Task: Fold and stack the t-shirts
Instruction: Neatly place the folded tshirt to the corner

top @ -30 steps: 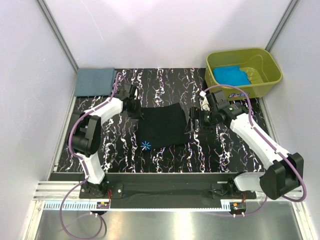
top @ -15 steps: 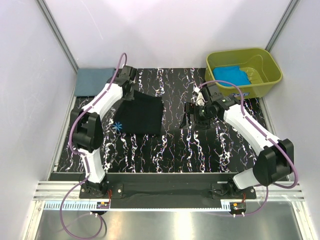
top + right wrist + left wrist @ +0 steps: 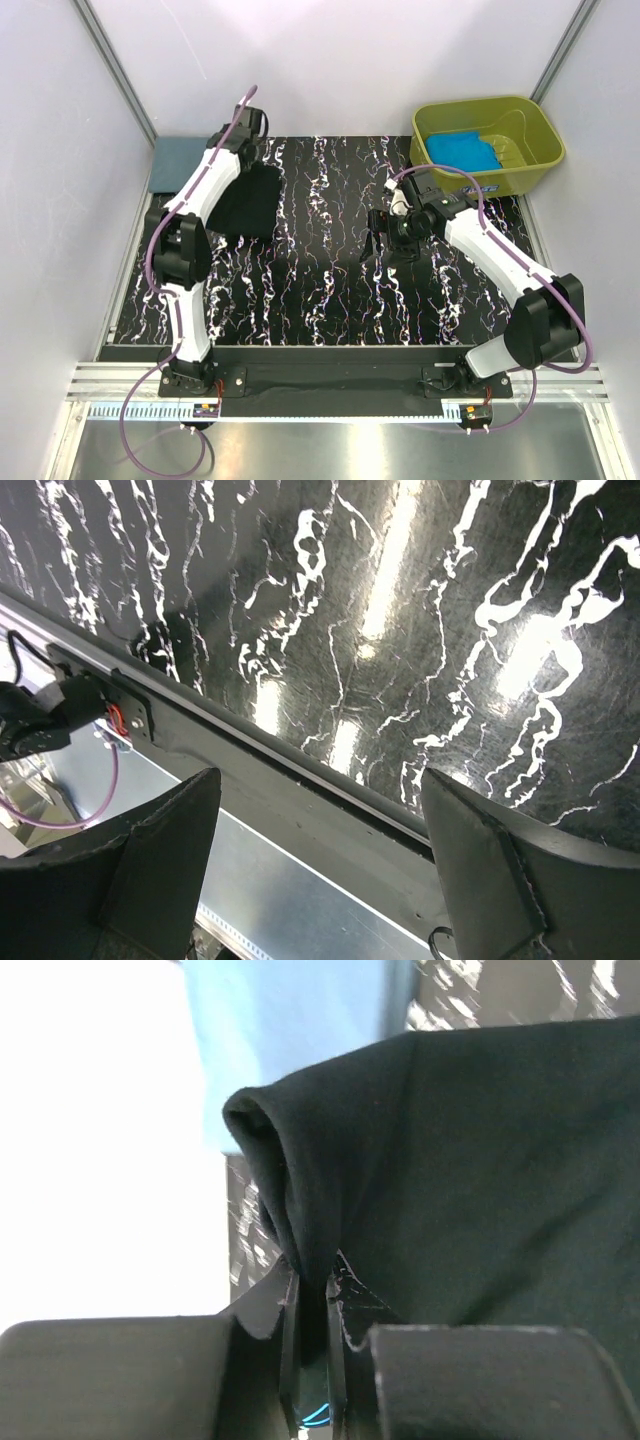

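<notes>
My left gripper (image 3: 243, 152) is at the back left, shut on a bunched fold of the black t-shirt (image 3: 250, 200). The rest of that shirt trails down onto the table below it. In the left wrist view the pinched cloth (image 3: 480, 1160) rises from the closed left gripper (image 3: 312, 1282). The slate grey-blue t-shirt (image 3: 290, 1040) shows just beyond it. That grey-blue shirt (image 3: 176, 160) lies folded in the back-left corner. The turquoise t-shirt (image 3: 462, 152) lies in the tub. My right gripper (image 3: 384, 237) hovers open right of centre, and the right gripper (image 3: 320, 820) holds nothing.
The olive-green tub (image 3: 535, 130) stands at the back right corner. The black marbled tabletop (image 3: 330, 280) is bounded by a black front rail (image 3: 300, 780) and white walls to the left, right and back.
The left gripper has carried the black t-shirt from the table's centre to the back left, close to the grey-blue shirt. The right gripper has shifted slightly left and stays open.
</notes>
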You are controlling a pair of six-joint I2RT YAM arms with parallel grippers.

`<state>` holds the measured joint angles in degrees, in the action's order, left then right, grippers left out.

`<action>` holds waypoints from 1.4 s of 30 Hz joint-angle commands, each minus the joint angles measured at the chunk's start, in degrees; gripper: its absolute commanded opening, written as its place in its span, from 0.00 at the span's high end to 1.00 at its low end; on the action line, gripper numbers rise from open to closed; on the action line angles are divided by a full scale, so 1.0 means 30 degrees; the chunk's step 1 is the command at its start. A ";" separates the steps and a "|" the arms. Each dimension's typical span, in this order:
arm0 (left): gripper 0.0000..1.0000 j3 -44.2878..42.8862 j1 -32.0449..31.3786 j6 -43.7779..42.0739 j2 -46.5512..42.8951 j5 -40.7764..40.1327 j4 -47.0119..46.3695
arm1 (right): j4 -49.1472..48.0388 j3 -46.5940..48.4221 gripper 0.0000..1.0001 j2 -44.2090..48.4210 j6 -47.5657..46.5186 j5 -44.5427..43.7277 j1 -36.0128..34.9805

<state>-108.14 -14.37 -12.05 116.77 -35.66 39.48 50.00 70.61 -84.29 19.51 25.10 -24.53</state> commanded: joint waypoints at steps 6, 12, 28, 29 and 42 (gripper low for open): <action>1.00 -0.3883 0.0805 -0.4036 0.1300 -0.2264 -0.3813 | 0.0765 -0.0070 0.11 -0.0408 -0.0906 -0.0368 0.0121; 1.00 -0.5026 0.1156 -0.7025 0.2589 -0.2411 -0.6012 | 0.0971 0.0340 0.11 -0.1257 -0.1287 -0.0486 0.0385; 1.00 -0.5029 0.2036 -0.9165 0.1829 -0.2235 -0.8121 | 0.0912 0.1043 0.11 -0.2841 -0.1229 -0.0165 0.0766; 1.00 -0.4883 0.2094 -0.9282 0.1712 -0.2177 -0.8151 | 0.0941 0.1044 0.11 -0.2869 -0.1258 -0.0164 0.0766; 1.00 -0.5351 0.2534 -0.9458 0.1917 -0.1853 -0.9030 | 0.0941 0.0956 0.11 -0.3074 -0.1200 -0.0135 0.0854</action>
<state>-120.84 -7.31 -38.81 126.48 -39.90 17.89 52.60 71.68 -93.19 16.47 24.58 -22.48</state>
